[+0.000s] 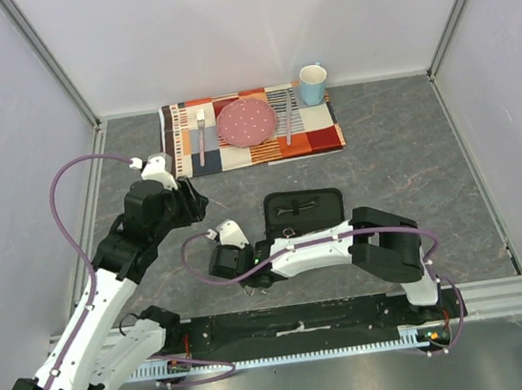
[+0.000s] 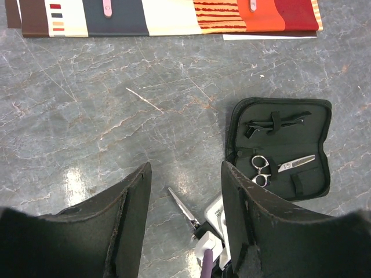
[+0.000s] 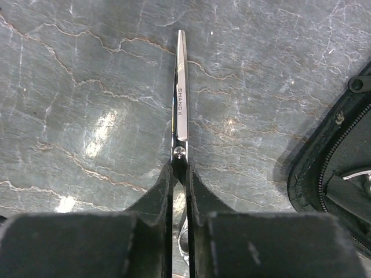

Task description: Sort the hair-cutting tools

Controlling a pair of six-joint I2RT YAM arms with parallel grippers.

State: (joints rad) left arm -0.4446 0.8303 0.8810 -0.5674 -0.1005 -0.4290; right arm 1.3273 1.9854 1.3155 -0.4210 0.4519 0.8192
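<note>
Scissors (image 3: 181,98) sit pinched in the right gripper (image 3: 180,168), low over the table (image 2: 87,116) just beside the open case (image 2: 316,139), with the blades closed and pointing away from the wrist. The main risk is the hold itself: the fingers clamp only a narrow stretch at the pivot screw, edge-on, so the scissors could swivel in the pads or slide out as the arm turns toward the case. I cannot tell whether the tip is clear of the table; if it is not, a sideways move could drag the point and twist the tool in the grip. The case raises a second danger. Its zip rim stands up close to the gripper and could snag the blade on the way in, and a second pair (image 2: 272,167) already lies under a strap inside, with black clips (image 2: 275,123) above it, so a careless push could knock those loose. The left gripper (image 2: 185,168) hangs high to the back-left of the spot, and the two arms could bump if both move at once. The right gripper's jaws are closed tight on the metal with no gap showing, while the left gripper is spread wide and holds nothing.
</note>
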